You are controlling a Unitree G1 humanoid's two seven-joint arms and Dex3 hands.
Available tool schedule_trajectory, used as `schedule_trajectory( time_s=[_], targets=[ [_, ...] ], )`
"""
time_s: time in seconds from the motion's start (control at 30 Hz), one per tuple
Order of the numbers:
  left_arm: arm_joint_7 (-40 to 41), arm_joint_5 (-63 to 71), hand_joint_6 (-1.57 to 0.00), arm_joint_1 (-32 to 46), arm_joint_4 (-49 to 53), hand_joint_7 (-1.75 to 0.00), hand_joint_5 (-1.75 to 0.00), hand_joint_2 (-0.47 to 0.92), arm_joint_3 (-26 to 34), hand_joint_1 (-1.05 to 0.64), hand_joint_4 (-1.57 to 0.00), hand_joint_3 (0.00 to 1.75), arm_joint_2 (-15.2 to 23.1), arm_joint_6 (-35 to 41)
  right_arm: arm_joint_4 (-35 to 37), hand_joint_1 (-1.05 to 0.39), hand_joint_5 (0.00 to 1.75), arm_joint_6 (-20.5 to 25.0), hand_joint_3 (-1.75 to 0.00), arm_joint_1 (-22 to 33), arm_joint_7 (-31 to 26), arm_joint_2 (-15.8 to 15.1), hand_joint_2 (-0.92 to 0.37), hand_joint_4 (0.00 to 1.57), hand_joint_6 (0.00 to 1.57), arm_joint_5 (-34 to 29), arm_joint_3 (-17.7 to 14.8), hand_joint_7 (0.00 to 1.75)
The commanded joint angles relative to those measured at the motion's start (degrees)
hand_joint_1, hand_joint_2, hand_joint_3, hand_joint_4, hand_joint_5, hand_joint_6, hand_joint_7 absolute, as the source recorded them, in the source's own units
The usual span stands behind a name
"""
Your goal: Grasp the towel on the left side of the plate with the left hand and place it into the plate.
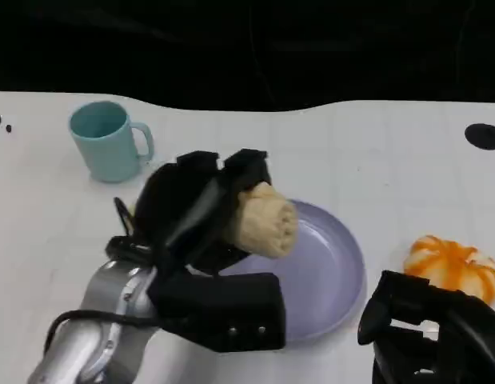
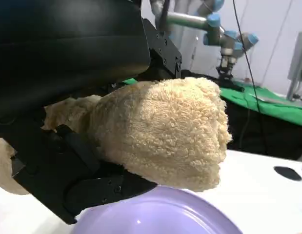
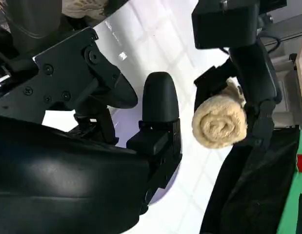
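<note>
My left hand (image 1: 201,210) has its fingers (image 1: 245,170) wrapped tight around the rolled towel (image 1: 267,220), so it won't drop. I hold the towel up over the plate (image 1: 331,272), ready to set it inside. My right hand (image 1: 427,324) is raised above the desk (image 1: 327,152), fingers curled, holding nothing.

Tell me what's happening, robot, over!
Left hand grips rolled towel, raised over purple plate's left rim. Right hand holding nothing. Nothing blocking the plate.
</note>
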Motion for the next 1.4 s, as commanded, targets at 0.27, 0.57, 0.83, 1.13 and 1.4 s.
schedule_trajectory(
  time_s=[0.27, 0.57, 0.83, 1.13, 1.4],
  targets=[
    [-5.43, 1.84, -0.69, -6.25, 4.21, -1.75, -1.75, 0.51, -4.34, -0.25, -0.95, 1.09, -5.26, 4.49, -1.07, -0.11, 1.75, 0.04, -1.28, 0.16, -0.28, -0.49, -0.51, 0.72, 0.64, 0.01, 0.31, 1.59],
    [-12.22, 1.26, -0.85, -7.44, 4.98, -0.54, -1.42, 0.86, -6.48, -0.3, -0.68, 0.23, -6.82, 8.0, -1.02, -0.11, 1.75, -0.26, -1.28, 0.11, -0.06, -0.67, -0.51, 0.72, 0.64, -0.03, 0.3, 1.59],
    [-26.01, 5.56, -0.34, -8.01, 0.87, 0.0, -0.23, 0.92, -10.12, -0.54, -0.3, 0.18, -4.4, 15.18, -1.42, -0.11, 1.75, 0.16, -1.29, 0.12, -0.17, -0.88, -0.51, 0.71, 0.64, -0.17, 0.54, 1.59],
    [-26.45, 7.34, -0.07, -6.88, -1.56, 0.0, -0.1, 0.92, -10.52, -0.81, -0.05, 0.19, -3.78, 16.58, -1.06, -0.1, 1.75, -0.03, -1.28, 0.02, -0.25, -0.69, -0.51, 0.72, 0.64, -0.05, 0.51, 1.59],
    [-26.18, 6.93, -0.05, -4.62, -7.66, -0.01, -0.12, 0.92, -8.29, -0.86, -0.04, 0.21, -1.58, 15.55, -0.95, -0.12, 1.75, -0.37, -1.28, -0.08, -0.29, -0.6, -0.51, 0.72, 0.64, -0.19, 0.68, 1.59]
  ],
)
